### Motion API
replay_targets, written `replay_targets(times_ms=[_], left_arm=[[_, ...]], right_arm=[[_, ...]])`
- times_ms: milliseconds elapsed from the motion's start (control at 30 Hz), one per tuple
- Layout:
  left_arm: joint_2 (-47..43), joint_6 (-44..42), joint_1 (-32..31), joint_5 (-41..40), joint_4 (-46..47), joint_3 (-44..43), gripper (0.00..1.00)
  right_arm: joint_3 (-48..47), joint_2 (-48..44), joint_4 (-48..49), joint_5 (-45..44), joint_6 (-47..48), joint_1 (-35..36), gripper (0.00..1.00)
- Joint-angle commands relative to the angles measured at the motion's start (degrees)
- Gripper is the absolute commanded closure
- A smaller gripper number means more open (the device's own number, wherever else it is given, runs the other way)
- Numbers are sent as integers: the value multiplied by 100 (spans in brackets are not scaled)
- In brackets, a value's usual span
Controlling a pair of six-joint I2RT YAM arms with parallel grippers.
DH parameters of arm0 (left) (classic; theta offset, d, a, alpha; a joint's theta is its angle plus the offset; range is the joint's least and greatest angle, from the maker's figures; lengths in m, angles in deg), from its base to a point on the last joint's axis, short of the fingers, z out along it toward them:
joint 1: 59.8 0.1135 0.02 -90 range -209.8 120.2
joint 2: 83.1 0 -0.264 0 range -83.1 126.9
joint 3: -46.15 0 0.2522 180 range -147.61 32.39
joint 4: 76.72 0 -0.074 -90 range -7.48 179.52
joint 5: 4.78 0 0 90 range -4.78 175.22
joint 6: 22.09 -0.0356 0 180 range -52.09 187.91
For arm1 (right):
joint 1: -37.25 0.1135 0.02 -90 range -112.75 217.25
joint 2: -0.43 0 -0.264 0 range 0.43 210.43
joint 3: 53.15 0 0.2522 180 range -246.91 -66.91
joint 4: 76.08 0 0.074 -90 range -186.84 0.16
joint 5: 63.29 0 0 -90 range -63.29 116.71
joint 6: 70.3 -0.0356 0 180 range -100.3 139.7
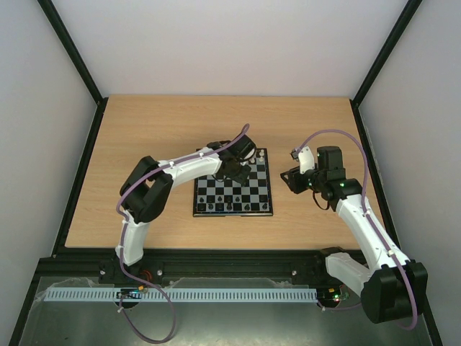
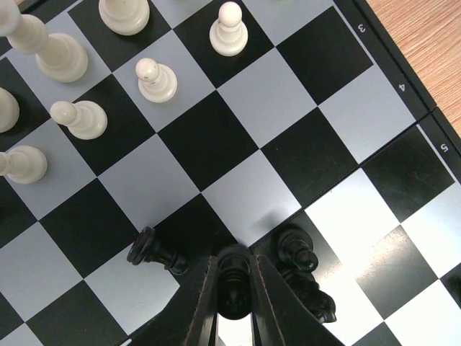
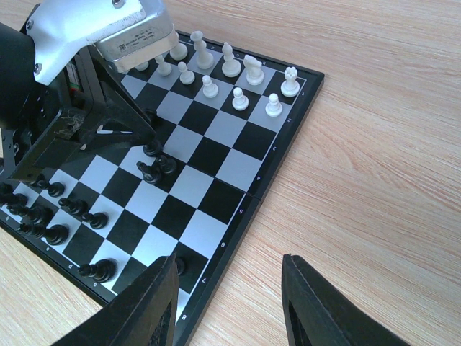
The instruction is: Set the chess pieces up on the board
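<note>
The board (image 1: 232, 214) lies mid-table, black and pale grey squares (image 2: 209, 137). My left gripper (image 2: 235, 259) is over its middle, shut on a black chess piece (image 2: 233, 288) held between the fingers. A black piece (image 2: 154, 253) lies tipped on its side just left of the jaws, and two more black pieces (image 2: 296, 251) stand close on the right. White pieces (image 2: 157, 81) fill the far rows (image 3: 230, 65). Other black pieces (image 3: 43, 216) stand along the near rows. My right gripper (image 3: 230, 277) hangs open beyond the board's right rim, holding nothing.
The left arm (image 1: 180, 169) reaches across the board's left half to its gripper (image 1: 232, 171). The right gripper (image 1: 294, 176) is beside the board's right edge (image 3: 252, 194). Bare wooden table (image 3: 374, 144) extends to the right. Black frame posts (image 1: 72, 50) stand at the corners.
</note>
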Motion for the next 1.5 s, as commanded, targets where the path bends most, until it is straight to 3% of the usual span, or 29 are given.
replay_targets(times_ms=[0, 333, 700, 1067, 1467], left_arm=[[-147, -49, 30, -54, -117, -57, 89], [-1308, -355, -239, -112, -327, 320, 89], [-2415, -463, -963, 139, -388, 1519, 89], [-2334, -897, -1078, 45, -129, 2084, 88], [-1884, -1160, -1078, 190, 67, 1855, 88]], right_arm=[[52, -21, -65, 0, 61, -22, 60], [-4, -55, -97, 186, 63, -22, 60], [-47, 45, -140, 483, 12, -6, 60], [68, 155, 11, 204, -27, -14, 60], [46, 299, -2, 176, 54, -13, 60]])
